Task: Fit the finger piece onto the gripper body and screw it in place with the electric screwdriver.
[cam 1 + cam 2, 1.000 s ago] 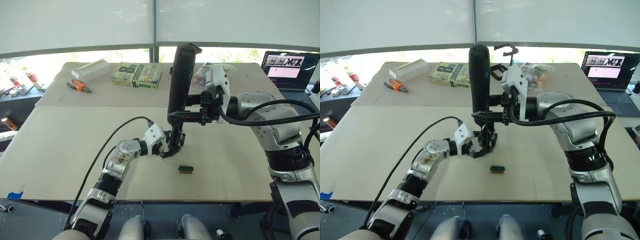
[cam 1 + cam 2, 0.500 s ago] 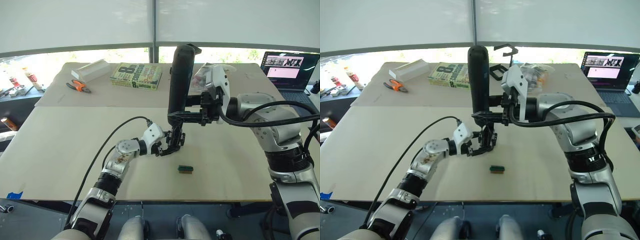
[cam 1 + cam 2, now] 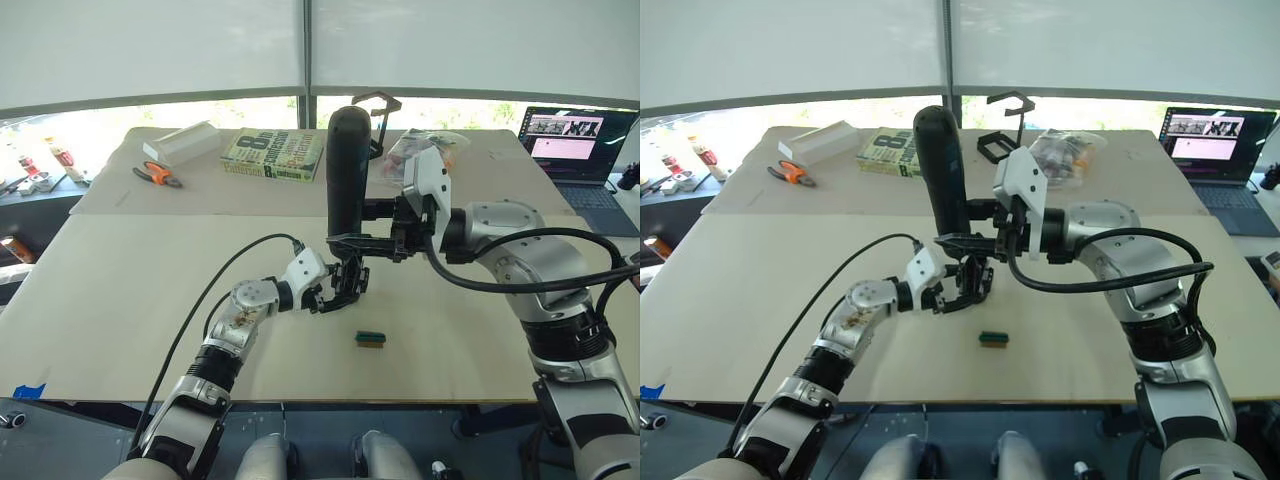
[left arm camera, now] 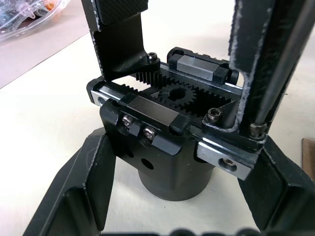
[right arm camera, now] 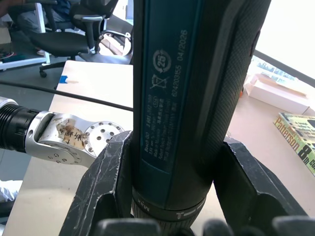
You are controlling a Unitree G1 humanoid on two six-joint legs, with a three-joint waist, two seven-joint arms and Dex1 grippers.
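Note:
The gripper body (image 4: 172, 142), a black block with gears and silvery rails on a round base, stands on the table with my left gripper (image 3: 338, 292) shut around its base. One black finger (image 4: 118, 39) rises from its far rail. The finger piece (image 4: 248, 64) sits upright on the other rail. The electric screwdriver (image 3: 346, 170), a thick black cylinder, is held nearly upright above it, its top leaning left, with my right gripper (image 3: 366, 238) shut on its lower end. Its thin bit (image 4: 275, 83) runs down beside the finger piece to a screw (image 4: 258, 129).
A small green-and-brown block (image 3: 371, 338) lies just in front of the gripper body. At the back of the table are a book (image 3: 273, 152), a white box (image 3: 180, 140), orange pliers (image 3: 157, 173), a black wire-frame stand (image 3: 372, 108) and a bag of parts (image 3: 428, 150). A laptop (image 3: 565, 135) sits far right.
My right arm has shifted the screwdriver a little to the left and tipped its top leftward. The left gripper and the gripper body have stayed in place.

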